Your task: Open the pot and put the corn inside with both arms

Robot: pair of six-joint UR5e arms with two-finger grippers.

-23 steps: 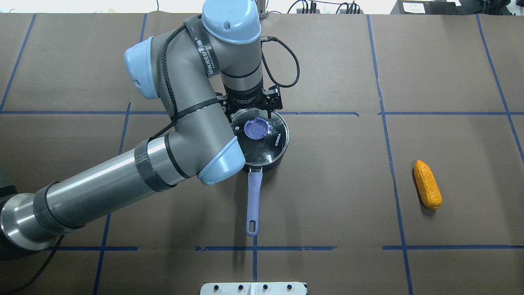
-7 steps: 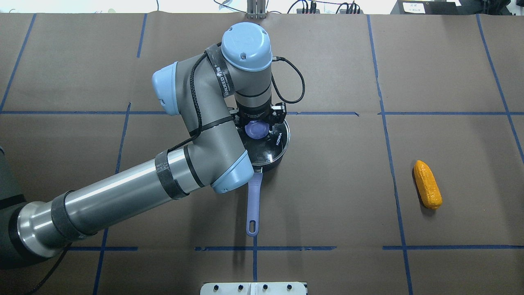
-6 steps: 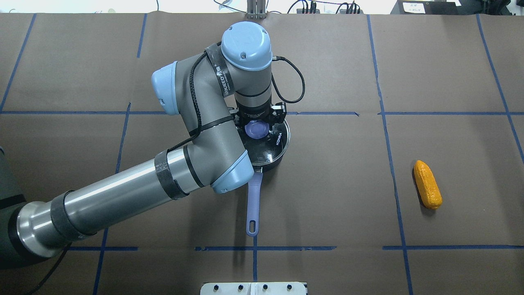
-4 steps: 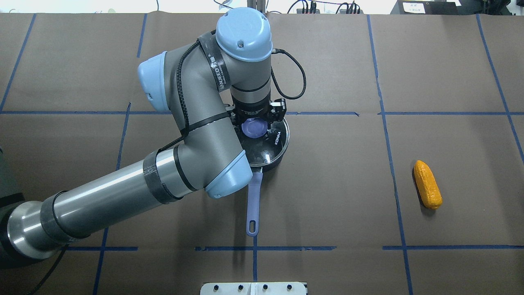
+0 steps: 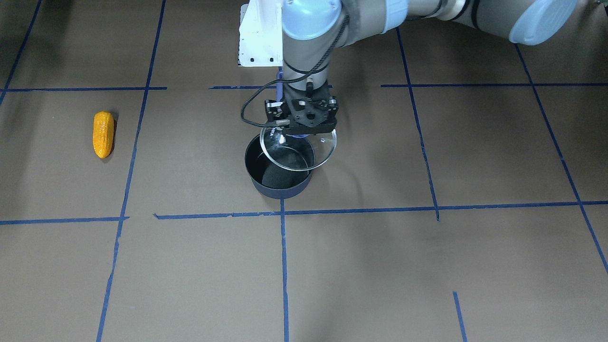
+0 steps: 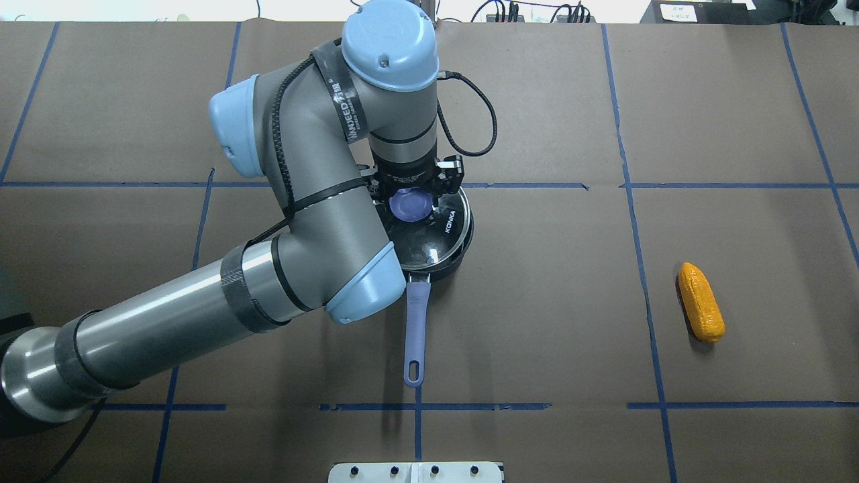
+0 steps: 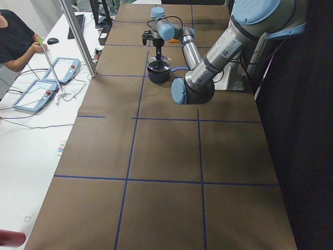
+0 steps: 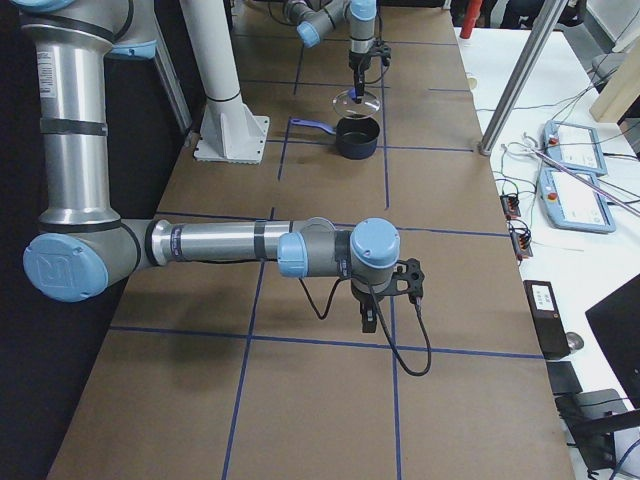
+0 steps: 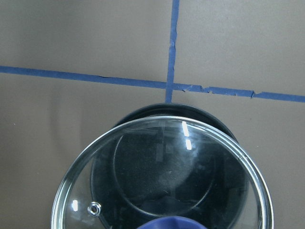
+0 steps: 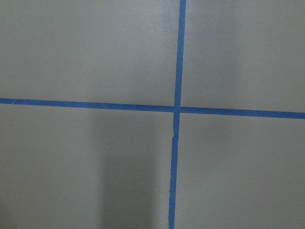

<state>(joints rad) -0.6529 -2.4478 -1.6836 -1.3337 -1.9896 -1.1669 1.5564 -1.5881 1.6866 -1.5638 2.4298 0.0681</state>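
Overhead exterior view has the left arm (image 6: 201, 315) reaching in from the left edge, with its wrist turned straight down over the pot (image 6: 453, 263). The left gripper (image 5: 298, 132) is clamped on the blue knob (image 6: 411, 203) of the glass lid (image 5: 311, 153), one finger on each side of it. From the front-facing camera the lid hangs above the pot's rim and is set off a little toward the robot's base, so part of the black inside lies uncovered. The right side camera also shows a gap between lid and pot. The left wrist camera looks down through the glass and shows the dark pot directly underneath. The pot stands upright on the brown paper table (image 6: 537, 302), next to a crossing of blue tape lines. Its lavender handle (image 6: 416, 322) lies flat and points back toward the robot. The corn (image 6: 700, 302) lies on its side on the table, well apart from the pot on the robot's right, touching nothing else. The right arm (image 8: 215, 243) appears only in the right side camera, stretched low over the table with the right gripper (image 8: 368, 316) pointing down above bare paper. Whether its fingers are apart or together cannot be told. The right wrist camera shows only paper and crossed blue tape.
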